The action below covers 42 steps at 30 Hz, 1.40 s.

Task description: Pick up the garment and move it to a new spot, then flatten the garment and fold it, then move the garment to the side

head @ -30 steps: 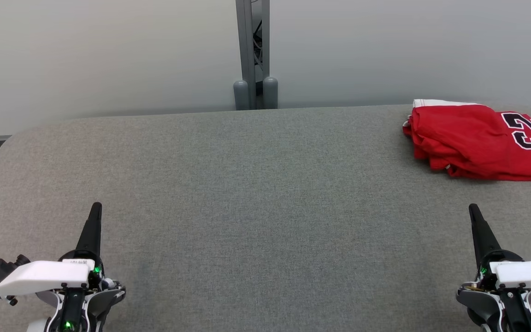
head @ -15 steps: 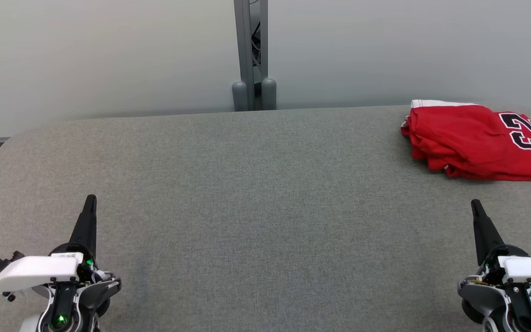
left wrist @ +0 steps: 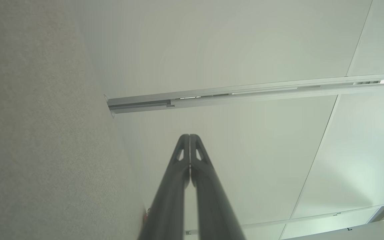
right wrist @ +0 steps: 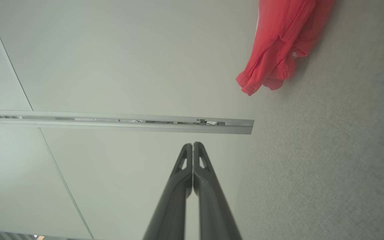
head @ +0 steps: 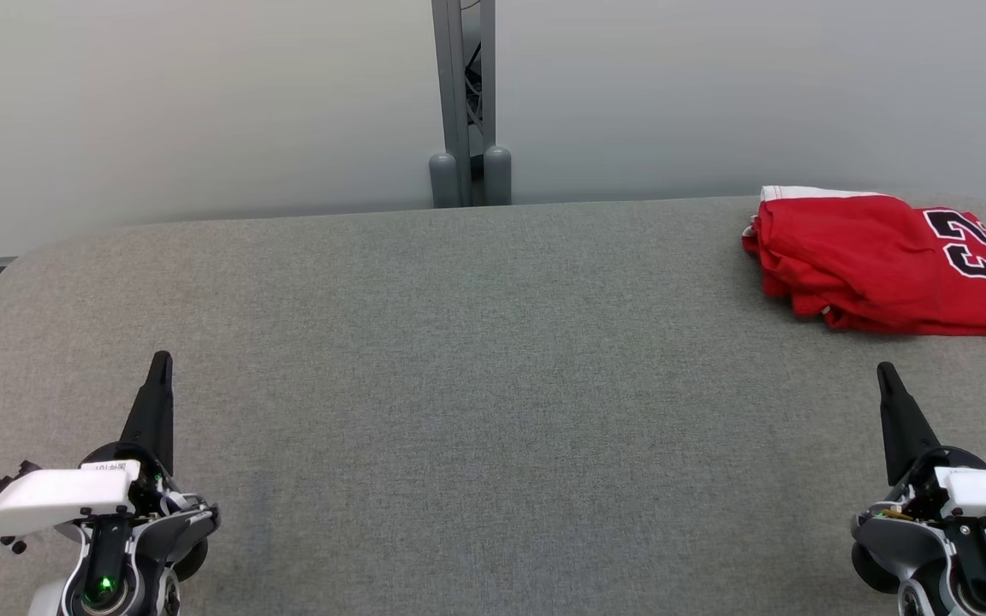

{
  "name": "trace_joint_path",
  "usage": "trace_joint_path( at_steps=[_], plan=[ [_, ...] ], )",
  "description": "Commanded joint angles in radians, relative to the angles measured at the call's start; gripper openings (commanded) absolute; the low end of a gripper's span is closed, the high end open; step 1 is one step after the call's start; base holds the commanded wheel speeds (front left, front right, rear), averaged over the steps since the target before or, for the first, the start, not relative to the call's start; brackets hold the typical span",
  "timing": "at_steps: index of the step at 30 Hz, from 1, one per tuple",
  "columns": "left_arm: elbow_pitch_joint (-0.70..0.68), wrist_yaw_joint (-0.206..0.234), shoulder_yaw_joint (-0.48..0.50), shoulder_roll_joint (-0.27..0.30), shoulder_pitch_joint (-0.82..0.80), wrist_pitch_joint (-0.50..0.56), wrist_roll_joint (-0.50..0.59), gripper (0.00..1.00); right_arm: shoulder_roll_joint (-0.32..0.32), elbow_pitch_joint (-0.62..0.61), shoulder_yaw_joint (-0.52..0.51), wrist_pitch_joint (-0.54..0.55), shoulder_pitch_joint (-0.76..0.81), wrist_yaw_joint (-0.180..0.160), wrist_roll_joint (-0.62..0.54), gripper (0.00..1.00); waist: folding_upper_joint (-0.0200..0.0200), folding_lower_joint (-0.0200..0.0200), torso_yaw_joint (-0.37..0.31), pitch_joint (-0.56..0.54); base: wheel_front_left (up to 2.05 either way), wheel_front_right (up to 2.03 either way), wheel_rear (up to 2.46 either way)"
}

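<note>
Seeing barely any change: just a slight forward nudge of left pincer (head: 161, 358) and right pincer (head: 885, 370), both clamped shut and empty. Leaving folded red jersey with black numbers (head: 878, 261) parked at far-right corner of grey fabric counter (head: 493, 385), so probably done.

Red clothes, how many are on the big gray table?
1. The red garment lies folded at the far right corner of the gray table. Its folds could hide more.

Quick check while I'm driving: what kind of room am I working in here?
Probably a lab or test bay rather than a home: a grey cloth-covered table, plain pale partition panels with a metal post between them, and a red garment lying at the table's far right.
</note>
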Motion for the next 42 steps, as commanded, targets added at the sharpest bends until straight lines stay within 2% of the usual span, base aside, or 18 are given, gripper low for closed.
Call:
trace_joint_path(
  at_steps=[1, 42],
  plan=[
    [0.0, -0.005, 0.005, 0.002, -0.016, 0.003, -0.001, 0.0, -0.004, 0.002, -0.004, 0.006, -0.006, 0.0, 0.002, 0.0, 0.0, 0.0, 0.0, 0.0, 0.0, 0.0, 0.0],
    [0.001, -0.005, 0.022, -0.009, -0.018, 0.015, 0.015, 0.0, 0.003, 0.003, -0.014, 0.014, -0.007, 0.0, -0.01, 0.0, 0.0, 0.0, 0.0, 0.0, 0.0, 0.0, 0.0]
  ],
)
